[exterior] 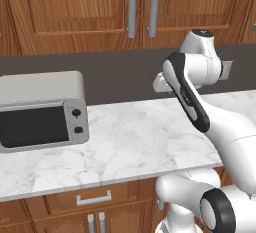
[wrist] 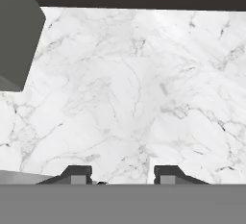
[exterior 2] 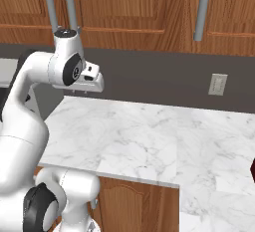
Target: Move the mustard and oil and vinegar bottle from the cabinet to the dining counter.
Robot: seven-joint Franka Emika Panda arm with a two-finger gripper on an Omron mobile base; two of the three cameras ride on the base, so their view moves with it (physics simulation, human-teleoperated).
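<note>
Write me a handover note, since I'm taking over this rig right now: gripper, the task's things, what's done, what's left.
Gripper: jaws apart, holding nothing, hovering above the marble worktop to the right of the toaster oven.
Cabinet: doors shut, so what is behind them cannot be told.
Done: nothing, judging by the closed doors and the free gripper.
Left: open the cabinet, then take out the mustard and the oil and vinegar bottle and carry both to the dining counter.

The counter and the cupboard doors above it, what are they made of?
The counter looks like polished white marble: grey veins run through it, though it could be an imitation. The cupboard doors look like reddish-brown wood with a smooth finish: grain lines and raised panels show. Their long handles look like dull grey metal.
</note>
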